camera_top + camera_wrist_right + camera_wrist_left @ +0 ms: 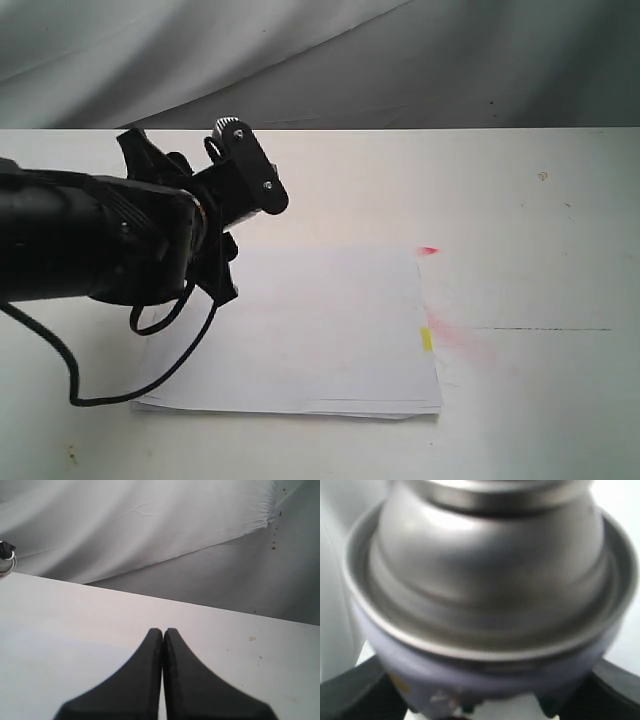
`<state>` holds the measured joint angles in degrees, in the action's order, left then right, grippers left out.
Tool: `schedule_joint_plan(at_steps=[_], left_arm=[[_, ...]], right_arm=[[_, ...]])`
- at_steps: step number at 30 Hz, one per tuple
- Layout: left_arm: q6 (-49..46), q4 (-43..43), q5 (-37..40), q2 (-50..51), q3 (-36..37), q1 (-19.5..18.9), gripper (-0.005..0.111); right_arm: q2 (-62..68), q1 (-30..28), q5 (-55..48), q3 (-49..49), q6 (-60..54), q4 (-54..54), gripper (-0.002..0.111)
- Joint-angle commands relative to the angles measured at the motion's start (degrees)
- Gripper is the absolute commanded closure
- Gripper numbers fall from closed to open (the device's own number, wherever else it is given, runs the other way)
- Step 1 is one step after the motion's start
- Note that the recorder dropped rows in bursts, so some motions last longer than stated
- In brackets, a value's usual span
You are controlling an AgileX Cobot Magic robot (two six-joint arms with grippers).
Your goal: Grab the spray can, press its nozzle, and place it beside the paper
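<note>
My left gripper (218, 165) is raised over the paper's far left corner and is shut on the spray can (485, 580). The can's silver domed top fills the left wrist view, with a black finger (350, 690) at each side of the body. In the exterior view only a silver bit of the can (226, 124) shows above the fingers. The right wrist view catches the can's top with its black nozzle (5, 547) at the frame's edge. The paper (320, 330) lies flat on the table, yellow tab (426, 339) on its right edge. My right gripper (163, 632) is shut and empty, held back out of the exterior view.
A white table (530, 200) carries a red spot (428, 250) and a pink smear (462, 338) just right of the paper. A black cable (150, 375) hangs from the left arm over the paper's left side. Grey cloth (300, 60) backs the table.
</note>
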<state>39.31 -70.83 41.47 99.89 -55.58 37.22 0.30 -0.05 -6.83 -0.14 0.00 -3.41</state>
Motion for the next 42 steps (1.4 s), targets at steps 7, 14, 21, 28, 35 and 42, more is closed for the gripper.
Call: schedule_joint_plan(at_steps=[7,14,21,28,35,42], left_arm=[[2.7,-8.2,8.73,5.97,-0.67,3.2,0.107],[2.67,-7.98,9.49,6.21,-0.67,3.74,0.107],[2.56,-7.97,9.39,6.21,-0.67,3.74,0.107],[2.55,-7.97,9.49,6.21,-0.67,3.74,0.107],[2.55,-8.09,9.49,6.21,-0.67,3.74,0.107],[2.3,-8.4,9.49,6.21,-0.67,3.74,0.107]], right_arm=[[-0.3,0.2,0.06,0.14,-0.43,-0.49,0.108],[-0.3,0.2,0.06,0.14,-0.43,-0.49,0.108],[-0.3,0.2,0.06,0.14,-0.43,-0.49,0.108],[-0.3,0.2,0.06,0.14,-0.43,-0.49,0.108],[-0.3,0.2,0.06,0.14,-0.43,-0.49,0.108],[-0.3,0.2,0.06,0.14,-0.43,1.7,0.108]])
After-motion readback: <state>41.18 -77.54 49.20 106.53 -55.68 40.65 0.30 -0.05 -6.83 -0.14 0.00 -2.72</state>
